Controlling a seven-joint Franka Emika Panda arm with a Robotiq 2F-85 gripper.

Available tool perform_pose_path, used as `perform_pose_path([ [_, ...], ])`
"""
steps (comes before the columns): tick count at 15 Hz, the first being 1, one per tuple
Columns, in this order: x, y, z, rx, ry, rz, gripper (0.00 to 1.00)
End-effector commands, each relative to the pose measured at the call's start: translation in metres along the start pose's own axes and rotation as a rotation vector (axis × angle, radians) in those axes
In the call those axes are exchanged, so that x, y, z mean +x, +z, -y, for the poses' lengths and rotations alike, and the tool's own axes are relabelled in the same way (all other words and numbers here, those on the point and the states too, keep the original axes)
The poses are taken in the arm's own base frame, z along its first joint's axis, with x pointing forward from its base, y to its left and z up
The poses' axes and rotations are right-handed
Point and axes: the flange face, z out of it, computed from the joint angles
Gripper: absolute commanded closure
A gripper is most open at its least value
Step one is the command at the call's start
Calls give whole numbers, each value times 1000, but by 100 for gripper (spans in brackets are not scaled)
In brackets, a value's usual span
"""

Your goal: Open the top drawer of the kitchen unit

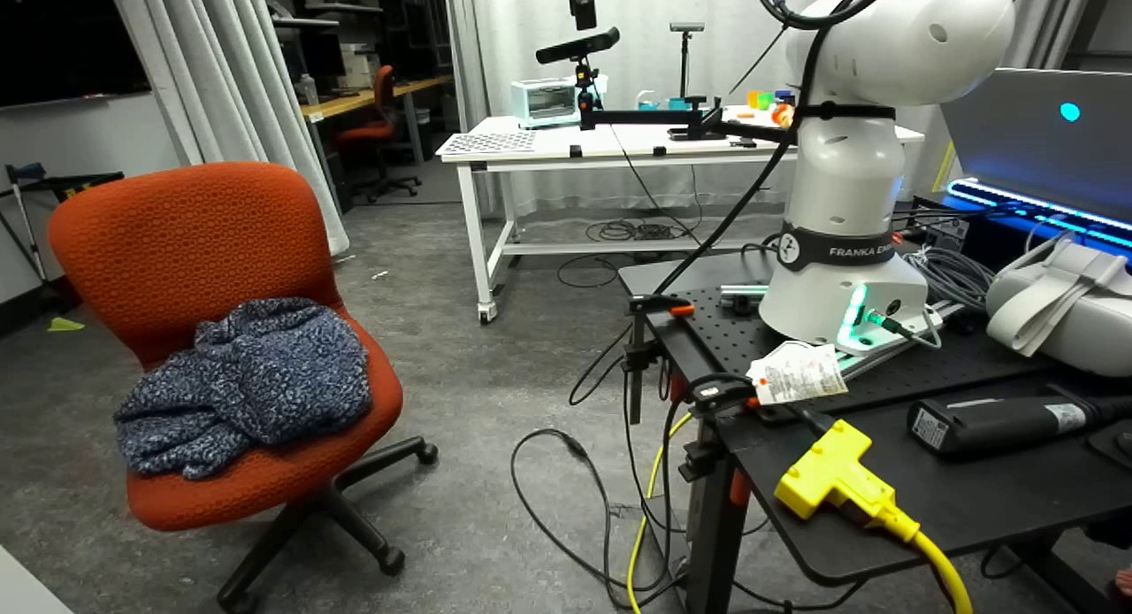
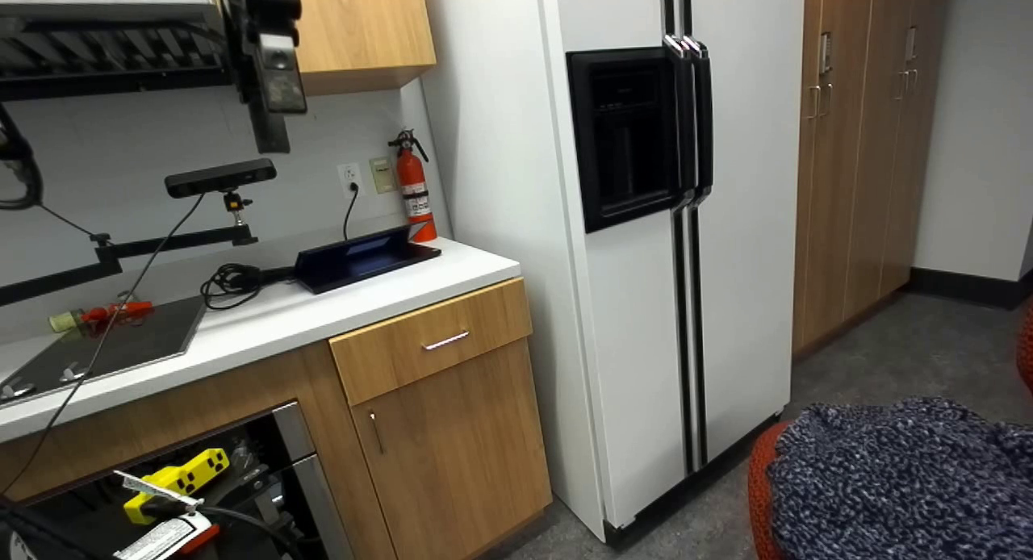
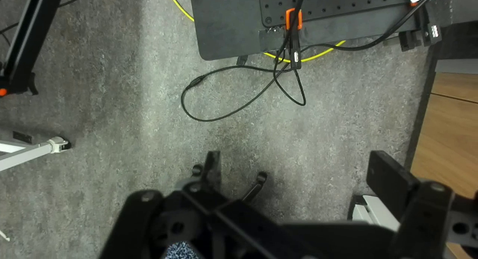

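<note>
The top drawer point(image 2: 432, 342) sits flush in the kitchen unit, just under the white countertop point(image 2: 355, 302). Its wood front bears a short silver handle point(image 2: 445, 340). My gripper point(image 2: 279, 123) hangs high in that exterior view, up and to the left of the drawer and apart from it. In the wrist view the gripper point(image 3: 295, 164) points down at the grey floor, its fingers spread wide with nothing between them. Wood fronts of the kitchen unit point(image 3: 444, 143) show at the right edge there. The inside of the drawer is hidden.
A white fridge point(image 2: 629, 318) stands right beside the unit. Below the drawer is a cabinet door point(image 2: 456, 447). The counter carries a dark tablet-like device point(image 2: 363, 257) and a camera arm point(image 2: 186, 241). An orange chair point(image 1: 195, 242) holds a knitted garment. Cables point(image 3: 224, 117) lie on the floor.
</note>
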Motion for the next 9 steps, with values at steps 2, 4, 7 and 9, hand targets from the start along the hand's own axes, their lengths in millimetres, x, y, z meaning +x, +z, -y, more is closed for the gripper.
perform_pose_path([
  [2,1,-1,0,4,-1,-7,0],
  [4,1,-1,0,4,-1,-9,0],
  [7,1,-1,0,4,-1,-9,0],
  [9,1,-1,0,3,-6,-3,0],
])
